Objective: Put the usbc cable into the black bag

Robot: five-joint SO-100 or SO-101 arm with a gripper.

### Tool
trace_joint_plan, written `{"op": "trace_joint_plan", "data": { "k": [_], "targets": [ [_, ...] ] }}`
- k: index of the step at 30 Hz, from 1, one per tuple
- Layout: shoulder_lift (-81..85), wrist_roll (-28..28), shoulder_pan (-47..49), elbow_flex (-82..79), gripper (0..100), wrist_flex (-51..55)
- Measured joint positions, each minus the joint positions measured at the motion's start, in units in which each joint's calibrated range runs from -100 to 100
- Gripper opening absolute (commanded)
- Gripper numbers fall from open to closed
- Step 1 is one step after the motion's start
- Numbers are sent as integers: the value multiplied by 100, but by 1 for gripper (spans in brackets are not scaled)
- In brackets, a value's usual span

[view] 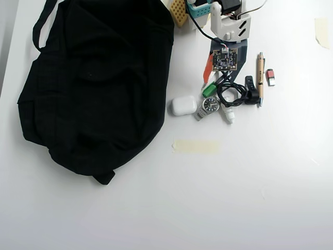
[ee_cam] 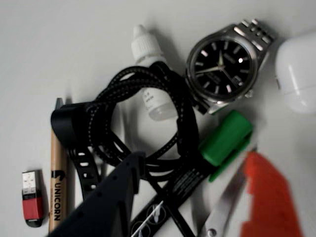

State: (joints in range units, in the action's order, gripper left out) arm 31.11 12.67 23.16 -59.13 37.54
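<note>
The usbc cable lay coiled over a white dropper bottle. A wristwatch sat beside it. The gripper hung blurred below.

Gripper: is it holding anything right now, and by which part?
Nothing held. The gripper is open above the usbc cable, one of the fingers overlapping the coil's lower edge.

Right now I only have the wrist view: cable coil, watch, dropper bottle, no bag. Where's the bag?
Observer: In the overhead view the black bag lies well left of the cable, filling the upper left.
Operator: Anything between them?
Observer: The white earbud case, just off the bag's right edge, next to the watch.
Operator: Anything else nearby?
Observer: A strip of tape lies flat below the watch, off the direct line to the bag.
</note>
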Motion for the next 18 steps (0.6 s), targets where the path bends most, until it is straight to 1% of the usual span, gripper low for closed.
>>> {"op": "trace_joint_plan", "data": {
  "k": [13, 18],
  "targets": [
    [0, 0, 66, -60, 31, -17],
    [-25, 0, 95, -60, 31, -17]
  ]
}}
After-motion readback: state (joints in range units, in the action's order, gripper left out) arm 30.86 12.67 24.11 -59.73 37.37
